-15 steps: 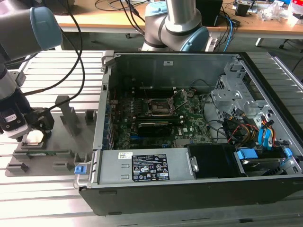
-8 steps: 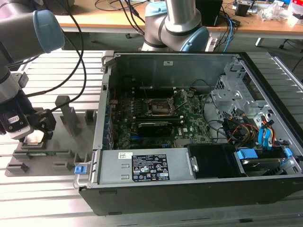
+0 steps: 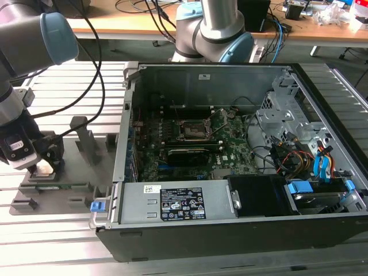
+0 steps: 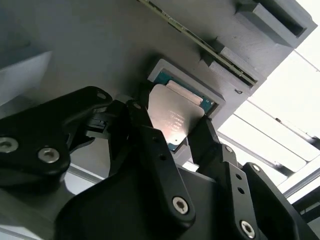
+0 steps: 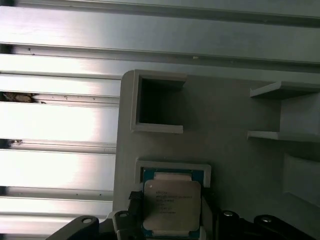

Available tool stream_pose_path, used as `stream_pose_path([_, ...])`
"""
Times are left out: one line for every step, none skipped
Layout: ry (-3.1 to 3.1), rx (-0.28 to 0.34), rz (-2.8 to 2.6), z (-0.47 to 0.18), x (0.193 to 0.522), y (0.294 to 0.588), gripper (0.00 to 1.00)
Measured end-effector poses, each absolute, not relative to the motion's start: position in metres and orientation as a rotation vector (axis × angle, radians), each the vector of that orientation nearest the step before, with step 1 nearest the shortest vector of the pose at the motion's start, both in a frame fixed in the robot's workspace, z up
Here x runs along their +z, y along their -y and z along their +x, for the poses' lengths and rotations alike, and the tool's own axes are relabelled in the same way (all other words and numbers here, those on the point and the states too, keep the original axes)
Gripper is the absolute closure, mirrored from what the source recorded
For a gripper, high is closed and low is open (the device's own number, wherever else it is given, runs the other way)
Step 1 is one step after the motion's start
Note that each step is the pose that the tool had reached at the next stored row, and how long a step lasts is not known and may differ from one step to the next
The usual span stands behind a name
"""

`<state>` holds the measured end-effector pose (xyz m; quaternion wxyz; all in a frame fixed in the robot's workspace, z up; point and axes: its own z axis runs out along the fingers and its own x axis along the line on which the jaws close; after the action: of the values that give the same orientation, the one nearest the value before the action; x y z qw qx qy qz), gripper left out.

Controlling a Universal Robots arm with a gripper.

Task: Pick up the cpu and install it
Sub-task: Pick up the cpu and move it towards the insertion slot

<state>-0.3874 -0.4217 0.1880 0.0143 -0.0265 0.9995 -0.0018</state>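
Note:
The cpu (image 4: 172,117) is a small square chip with a pale silvery top and a green edge. It lies at a shallow pocket of the grey holder plate (image 3: 77,192), on the exterior view's left, outside the computer case. My gripper (image 4: 172,127) is down over it. One black finger (image 4: 141,117) closes in on one side of the chip and the other finger (image 4: 204,134) the opposite side. In the first wrist view the cpu (image 5: 172,204) sits between the gripper (image 5: 171,212) fingers. The black socket (image 3: 194,130) on the motherboard is inside the case, far from the gripper (image 3: 43,167).
The open computer case (image 3: 230,68) lies on the slatted metal table (image 3: 52,253), with drive cages and cables on the exterior view's right. The holder plate carries upright posts (image 3: 86,138), an empty square pocket (image 5: 157,102) and a long thin strip (image 4: 200,44). Cables trail behind the arm.

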Motion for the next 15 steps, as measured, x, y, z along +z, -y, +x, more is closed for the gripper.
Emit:
stream_pose_path([-3.112,-0.006,-0.082,-0.387,0.188,0.422,0.45])
stream_pose_path([-3.112,-0.006,-0.082,-0.387,0.188,0.422,0.45])
stream_pose_path([-3.112,-0.005,-0.082,-0.387,0.188,0.422,0.45])
stream_pose_path([-3.112,-0.006,-0.082,-0.387,0.188,0.422,0.45])
stream_pose_path([-3.112,-0.006,-0.083,-0.387,0.188,0.422,0.45])
stream_pose_path([-3.112,-0.008,-0.082,-0.387,0.188,0.422,0.45])
stream_pose_path([-3.111,-0.008,-0.083,-0.387,0.189,0.422,0.45])
stream_pose_path([-3.111,-0.008,-0.083,-0.387,0.191,0.422,0.45])
stream_pose_path([-3.112,-0.008,-0.083,-0.387,0.197,0.422,0.45])
stream_pose_path([-3.112,-0.008,-0.082,-0.387,0.199,0.422,0.45])
stream_pose_path([-3.112,-0.008,-0.083,-0.387,0.200,0.422,0.45])
stream_pose_path([-3.112,-0.008,-0.083,-0.387,0.202,0.422,0.45])
stream_pose_path([-3.112,-0.008,-0.083,-0.387,0.204,0.422,0.45])
stream_pose_path([-3.112,-0.008,-0.083,-0.387,0.205,0.422,0.45])
stream_pose_path([-3.112,-0.008,-0.082,-0.387,0.207,0.422,0.45])
